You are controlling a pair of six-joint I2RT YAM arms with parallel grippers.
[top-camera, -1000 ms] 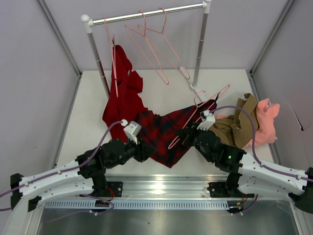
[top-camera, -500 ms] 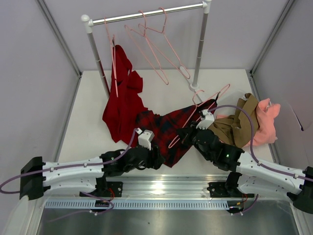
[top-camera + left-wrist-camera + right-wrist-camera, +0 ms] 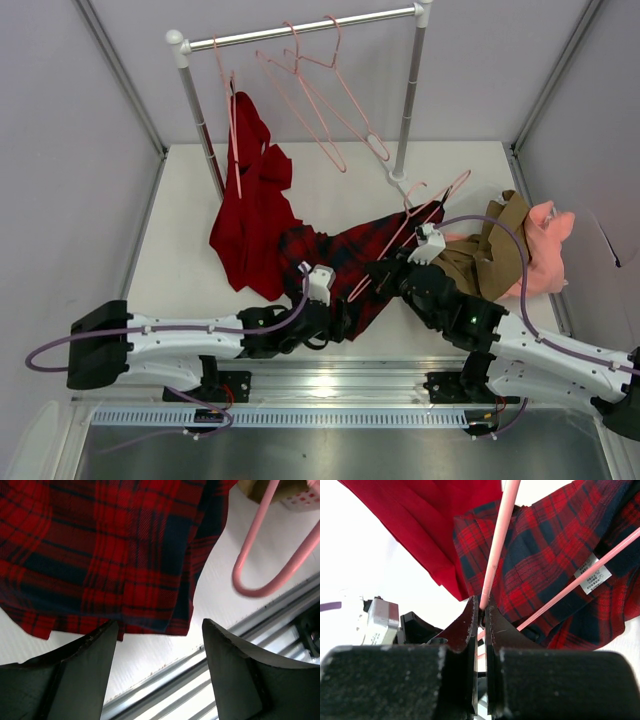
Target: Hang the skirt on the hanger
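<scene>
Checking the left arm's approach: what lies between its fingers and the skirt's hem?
Only a strip of bare table, in the left wrist view; the skirt hem lies right at the left gripper, whose fingers are open.

Red garment (image 3: pixel 250 210) under rack (image 3: pixel 300 32), tan clothes (image 3: pixel 490 255) rightward.

The plaid red-navy skirt (image 3: pixel 545 545) lies rumpled, the pale-pink hanger (image 3: pixel 498 535) slanting across it.

Our left arm (image 3: pixel 190 335) lies low, stretched toward the right, and our left gripper (image 3: pixel 159 625) gapes with jaws wide apart. Our right arm (image 3: pixel 520 335) angles forward-left, our right gripper (image 3: pixel 480 605) clamped on the hanger (image 3: pixel 497 545).
</scene>
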